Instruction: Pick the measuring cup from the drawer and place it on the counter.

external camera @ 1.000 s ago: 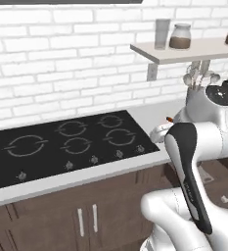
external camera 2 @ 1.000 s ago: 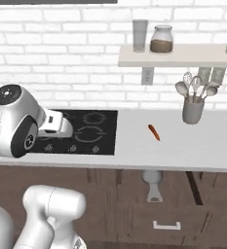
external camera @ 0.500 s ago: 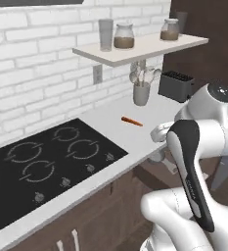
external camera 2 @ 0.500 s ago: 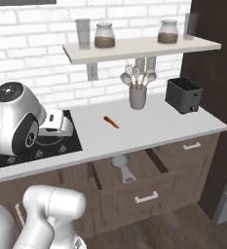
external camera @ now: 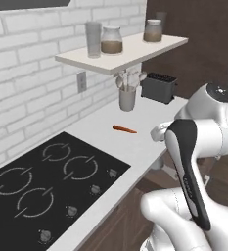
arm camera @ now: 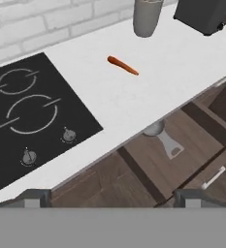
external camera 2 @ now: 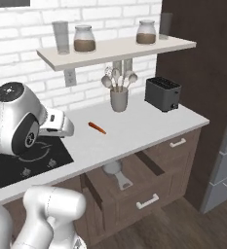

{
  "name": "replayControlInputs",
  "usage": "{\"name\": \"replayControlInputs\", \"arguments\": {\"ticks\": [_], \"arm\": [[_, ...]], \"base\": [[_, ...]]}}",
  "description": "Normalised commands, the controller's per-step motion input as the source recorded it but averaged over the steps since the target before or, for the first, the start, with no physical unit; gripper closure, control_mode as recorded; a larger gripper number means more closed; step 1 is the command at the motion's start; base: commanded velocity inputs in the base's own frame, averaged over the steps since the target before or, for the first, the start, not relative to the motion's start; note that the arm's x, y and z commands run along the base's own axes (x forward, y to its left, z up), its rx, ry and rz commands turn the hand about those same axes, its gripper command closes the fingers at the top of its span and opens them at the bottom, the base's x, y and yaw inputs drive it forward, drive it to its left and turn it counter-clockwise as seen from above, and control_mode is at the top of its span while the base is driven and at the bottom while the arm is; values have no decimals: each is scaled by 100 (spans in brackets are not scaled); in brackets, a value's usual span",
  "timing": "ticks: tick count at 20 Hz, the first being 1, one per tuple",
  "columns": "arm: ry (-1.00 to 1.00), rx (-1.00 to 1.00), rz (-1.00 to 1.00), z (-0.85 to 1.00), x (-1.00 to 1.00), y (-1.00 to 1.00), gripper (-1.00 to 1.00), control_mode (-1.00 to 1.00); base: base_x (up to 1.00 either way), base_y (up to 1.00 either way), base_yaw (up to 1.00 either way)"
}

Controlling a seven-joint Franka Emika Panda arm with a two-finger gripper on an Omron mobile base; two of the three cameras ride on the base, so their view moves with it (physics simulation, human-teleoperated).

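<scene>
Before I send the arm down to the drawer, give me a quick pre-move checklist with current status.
1. Drawer pulled open: ok.
2. Measuring cup visible in the drawer, at its back under the counter edge, handle pointing outward: ok.
3. Nothing lying on the cup: ok.
4. Gripper open and empty: ok.
5. Gripper lined up over the cup: not ok, it sits back in front of the counter.
6. Free counter space near the orange stick for placing: ok.
</scene>
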Motion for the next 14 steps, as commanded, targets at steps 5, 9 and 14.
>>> {"name": "replayControlInputs", "arguments": {"ticks": [5,9,14], "arm": [[0,0,-7,0,-4,-2,-100,-100],[9,3,-8,-30,0,-78,-100,-100],[21,8,-3,-58,0,-100,-100,-100]], "base": [[-28,0,-7],[0,0,0],[0,0,0]]}}
